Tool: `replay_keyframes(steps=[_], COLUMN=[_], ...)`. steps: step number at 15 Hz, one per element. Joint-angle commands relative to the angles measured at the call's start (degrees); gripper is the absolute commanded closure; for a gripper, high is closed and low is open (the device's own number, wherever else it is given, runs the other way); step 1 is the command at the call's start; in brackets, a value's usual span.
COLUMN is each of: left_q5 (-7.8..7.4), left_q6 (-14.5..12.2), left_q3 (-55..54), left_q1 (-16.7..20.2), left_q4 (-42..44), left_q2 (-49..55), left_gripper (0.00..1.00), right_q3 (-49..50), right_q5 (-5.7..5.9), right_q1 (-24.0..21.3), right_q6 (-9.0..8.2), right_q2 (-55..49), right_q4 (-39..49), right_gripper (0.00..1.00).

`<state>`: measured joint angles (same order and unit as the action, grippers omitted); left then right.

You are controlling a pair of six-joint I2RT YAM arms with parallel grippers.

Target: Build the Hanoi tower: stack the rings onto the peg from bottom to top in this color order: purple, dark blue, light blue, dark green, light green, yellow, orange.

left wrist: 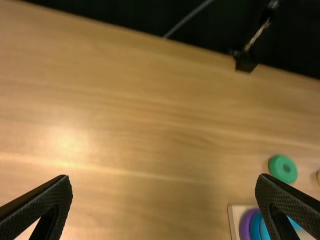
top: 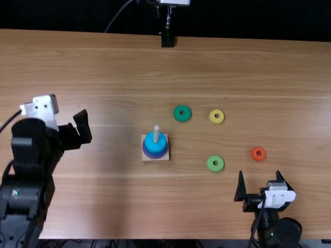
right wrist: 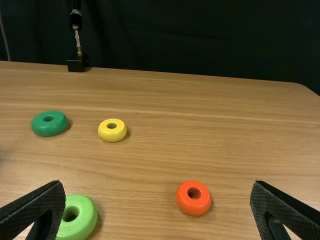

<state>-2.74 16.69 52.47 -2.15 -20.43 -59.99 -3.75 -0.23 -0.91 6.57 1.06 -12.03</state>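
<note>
This looks like a robotics lab. A left arm (top: 32, 168) and a right arm (top: 283, 231), both black with cables (top: 9, 121), stand at a wooden desk (top: 248, 67). A black curtain (right wrist: 200, 42) hangs behind its far edge

The wooden table (top: 119, 206) carries a square base (top: 145, 157), dark green ring (top: 181, 117), light green ring (top: 215, 168), yellow ring (top: 216, 120) and orange ring (top: 258, 157).

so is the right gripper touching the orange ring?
Apart. The top view shows it: the orange ring lies ahead of the right gripper's open fingers, with a strip of table between it and each fingertip.
</note>
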Motion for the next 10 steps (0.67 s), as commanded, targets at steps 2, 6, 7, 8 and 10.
replay_keyframes(steps=[2,6,7,8,10], left_q5=[0.11,0.11,0.11,0.11,0.21], left_q6=[-1.1,-13.0,-14.4,-14.2,-14.2], left_q3=[-11.6,-31.4,-35.4,-39.0,-44.9], left_q1=[0.5,0.4,0.4,0.3,0.1], left_q4=[9.9,22.2,23.3,23.4,23.2], left_q2=[8.8,27.8,31.8,35.7,43.9], left_gripper=[0.0,0.0,0.0,0.0,0.0], right_q3=[2.9,2.9,2.9,2.9,2.9], right_q5=[0.55,0.55,0.55,0.55,0.55], right_q1=[-0.2,-0.2,-0.2,-0.2,-0.2], right_q6=[0.18,0.18,0.18,0.18,0.18], right_q2=[-1.1,-1.1,-1.1,-1.1,-1.1], right_q4=[-3.7,-3.7,-3.7,-3.7,-3.7], right_gripper=[0.0,0.0,0.0,0.0,0.0])
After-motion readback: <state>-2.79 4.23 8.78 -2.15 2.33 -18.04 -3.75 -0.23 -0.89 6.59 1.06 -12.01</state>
